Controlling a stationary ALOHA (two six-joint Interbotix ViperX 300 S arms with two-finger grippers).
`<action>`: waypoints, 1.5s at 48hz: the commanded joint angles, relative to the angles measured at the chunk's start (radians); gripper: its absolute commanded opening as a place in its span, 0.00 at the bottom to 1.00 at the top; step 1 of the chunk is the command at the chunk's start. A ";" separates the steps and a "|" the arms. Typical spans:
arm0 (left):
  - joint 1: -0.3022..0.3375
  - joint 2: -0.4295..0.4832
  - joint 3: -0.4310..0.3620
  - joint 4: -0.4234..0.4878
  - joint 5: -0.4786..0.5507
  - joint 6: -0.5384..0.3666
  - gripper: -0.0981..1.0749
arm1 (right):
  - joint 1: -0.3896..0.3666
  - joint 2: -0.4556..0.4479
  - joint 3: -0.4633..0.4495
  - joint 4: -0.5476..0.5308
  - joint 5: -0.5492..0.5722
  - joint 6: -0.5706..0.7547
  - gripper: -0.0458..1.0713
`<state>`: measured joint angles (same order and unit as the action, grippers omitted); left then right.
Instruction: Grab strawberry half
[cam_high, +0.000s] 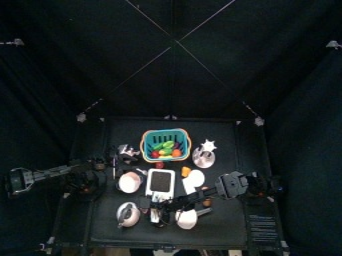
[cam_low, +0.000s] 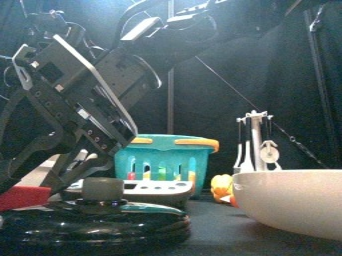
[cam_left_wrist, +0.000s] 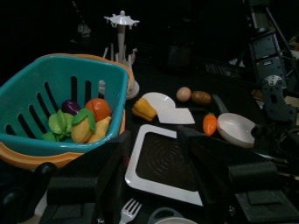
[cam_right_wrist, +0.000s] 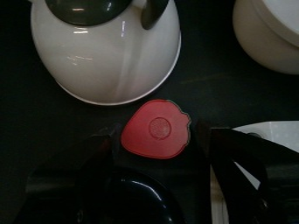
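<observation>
Strawberry half (cam_right_wrist: 158, 129) flat on table, just beside white kettle (cam_right_wrist: 111, 52). Right gripper (cam_right_wrist: 163, 179) above it, jaws wide, straddling. Advice: centre over berry, drop straight, pinch edges. Left gripper: jaws open.

A teal basket (cam_left_wrist: 61, 96) with orange handles served as the landmark on the dark bench (cam_left_wrist: 222, 83). Inside it lay toy produce (cam_left_wrist: 79, 121): green, yellow, purple and orange-red pieces heaped together. Just beside the basket sat a yellow wedge (cam_left_wrist: 143, 108) touching a white card (cam_left_wrist: 176, 115). Nearer the camera than the wedge lay a white tray with a black grid inset (cam_left_wrist: 163, 162). Farther from the basket rested a brown egg (cam_left_wrist: 184, 94), an orange piece (cam_left_wrist: 211, 125) and a white bowl (cam_left_wrist: 237, 129). Behind the basket stood a white rack (cam_left_wrist: 121, 31). The other arm (cam_left_wrist: 271, 61) hung well apart from the basket.
</observation>
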<state>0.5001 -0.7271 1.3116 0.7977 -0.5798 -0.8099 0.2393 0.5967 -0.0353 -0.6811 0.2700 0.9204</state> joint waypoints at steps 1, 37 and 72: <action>0.002 0.002 -0.012 -0.003 -0.003 0.003 0.80 | -0.005 -0.020 -0.017 0.003 0.000 0.003 0.91; 0.003 0.003 -0.008 -0.005 -0.003 0.003 0.80 | -0.008 -0.012 -0.012 0.014 0.015 0.003 0.71; 0.002 0.002 -0.005 -0.026 -0.002 0.002 0.80 | -0.023 -0.140 -0.026 -0.100 0.063 0.000 0.70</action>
<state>0.5016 -0.7271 1.3177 0.7777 -0.5783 -0.8084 0.2332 0.5123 -0.0276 -0.7578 0.3359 0.9219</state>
